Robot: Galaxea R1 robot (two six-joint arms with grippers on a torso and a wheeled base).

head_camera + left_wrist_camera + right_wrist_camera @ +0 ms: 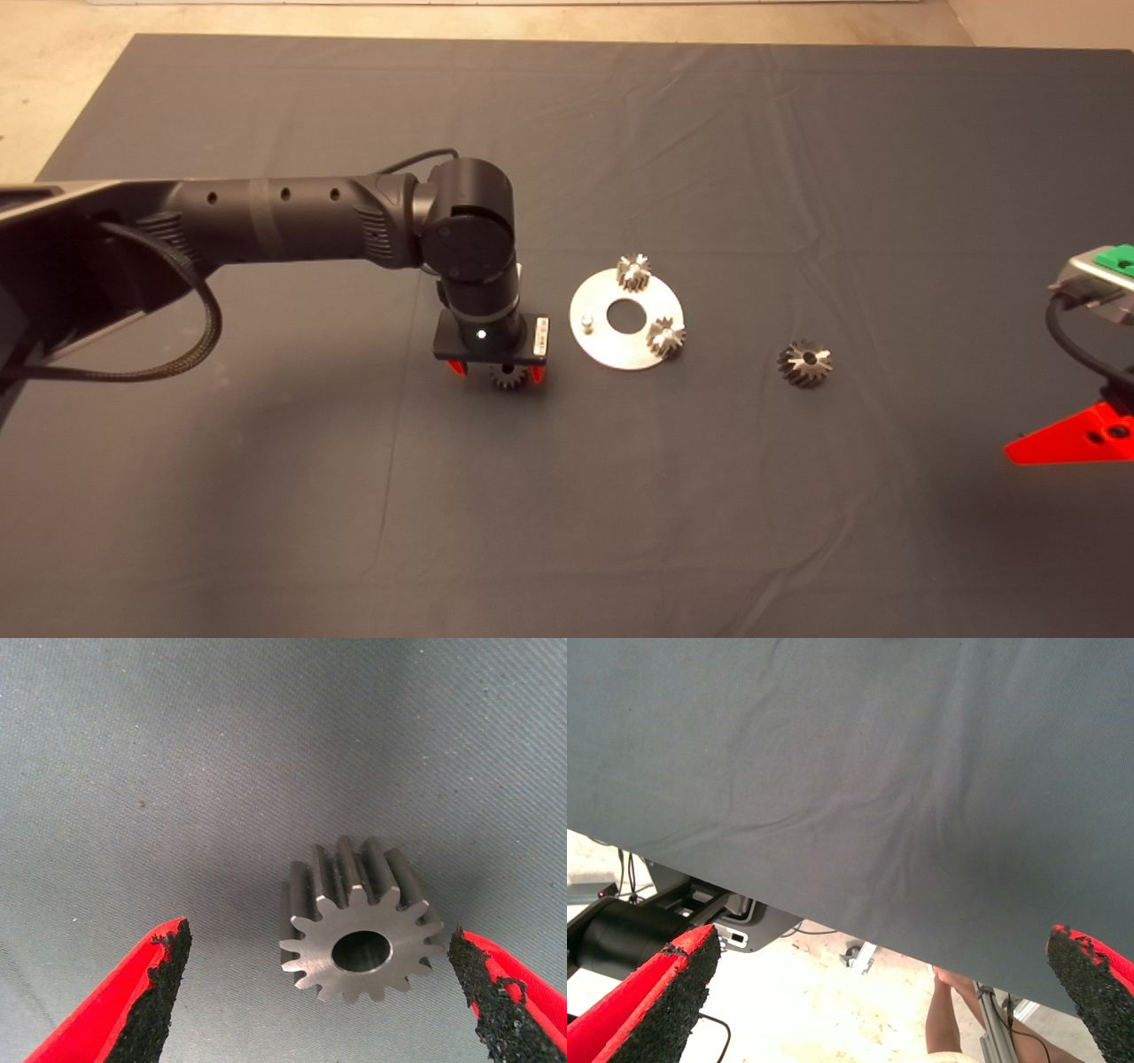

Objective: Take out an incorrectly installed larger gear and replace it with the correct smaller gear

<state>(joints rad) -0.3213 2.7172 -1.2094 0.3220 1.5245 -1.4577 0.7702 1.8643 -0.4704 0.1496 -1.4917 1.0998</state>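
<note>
Left wrist view shows the smaller gear (361,935) lying flat on the dark mat (266,744), its dark centre hole facing the camera and its straight teeth catching the light. It sits between the two red fingers (146,997) of the left gripper (328,992), which are spread wide: one black pad stands well clear of the gear, while the other pad is close beside the teeth with a thin strip of mat visible between them, so nothing is grasped. Seen from the head view, the same smaller gear (508,377) peeks out beneath the left gripper (498,370), whose black arm (292,221) reaches in from the left edge and points straight down at the mat (266,496). Just to the right lies a round silver plate (625,345) with a central hole, carrying two other small gears (634,272) near its rim and a short bare peg (586,321) on its left side. Farther right, apart from the plate, the larger gear (804,363) rests on the mat, darker and slant-toothed. The right gripper (1076,436) waits at the right edge; the right wrist view shows its fingers (656,1001) wide apart and empty over the mat's edge, with floor and a person's leg (948,1014) beyond.
</note>
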